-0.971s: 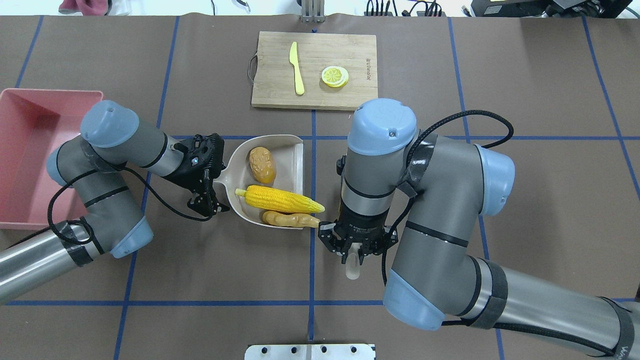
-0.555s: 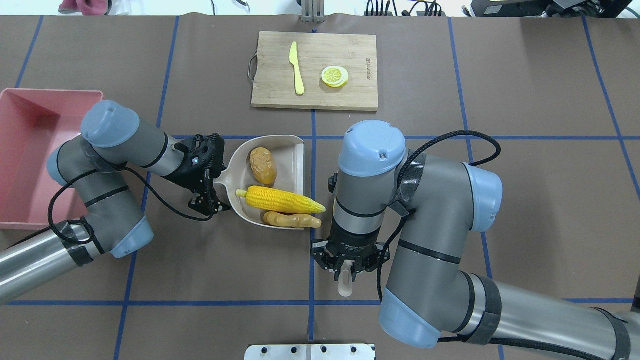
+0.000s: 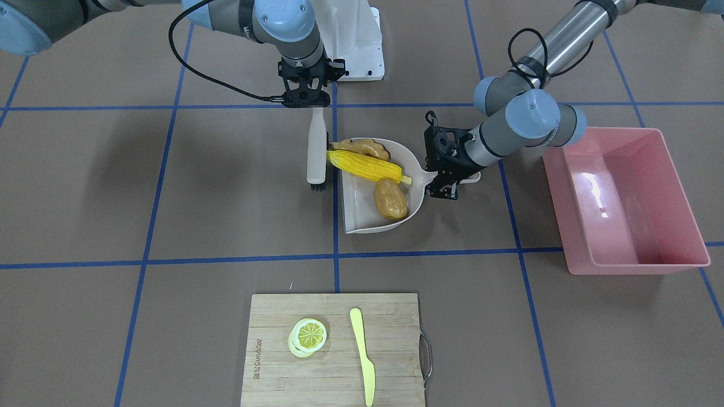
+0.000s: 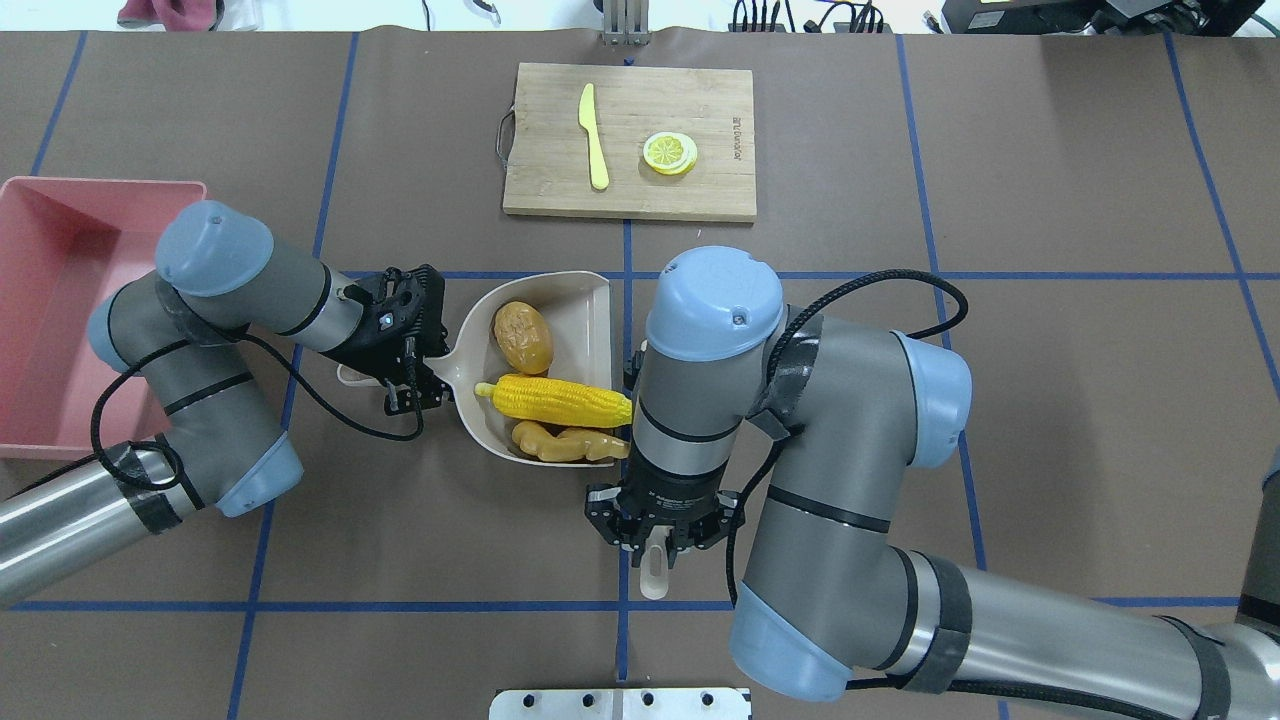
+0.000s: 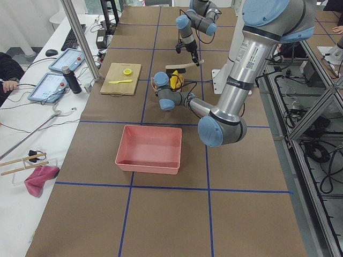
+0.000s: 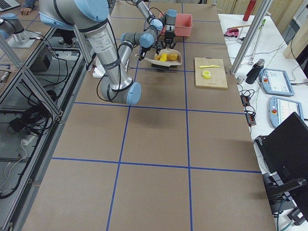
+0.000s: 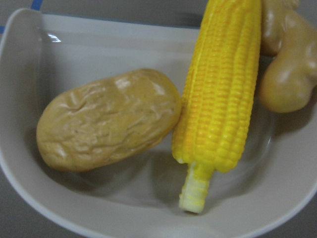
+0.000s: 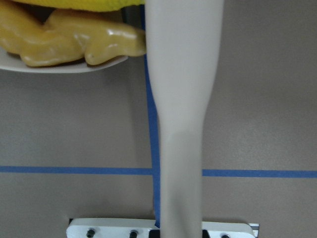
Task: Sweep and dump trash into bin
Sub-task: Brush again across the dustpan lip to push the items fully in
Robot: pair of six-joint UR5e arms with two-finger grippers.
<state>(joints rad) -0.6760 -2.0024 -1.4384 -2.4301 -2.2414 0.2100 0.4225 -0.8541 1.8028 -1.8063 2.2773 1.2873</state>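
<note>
The yellow corn cob [image 4: 555, 400], brown potato [image 4: 524, 337] and tan ginger root [image 4: 560, 443] all lie inside the beige dustpan [image 4: 590, 320]. The left wrist view shows them close up: potato [image 7: 109, 119], corn [image 7: 223, 99], ginger [image 7: 287, 74]. My left gripper [image 4: 405, 372] is shut on the dustpan's handle [image 4: 345, 376]. My right gripper [image 4: 655, 535] is shut on a white brush [image 3: 315, 150], whose bristles stand at the pan's open edge beside the corn tip. The pink bin [image 4: 50, 300] sits empty at the far left, apart from the pan.
A wooden cutting board [image 4: 700, 100] at the back centre carries a pale yellow knife [image 4: 593, 135] and a lemon slice [image 4: 670, 153]. A white metal base plate [image 4: 620, 703] sits at the near edge. The right arm's elbow hangs over the table's middle right.
My right arm has moved left and back toward the robot with the brush. The corn and ginger now lie further inside the pan. The dustpan has turned slightly, and its handle end now shows.
</note>
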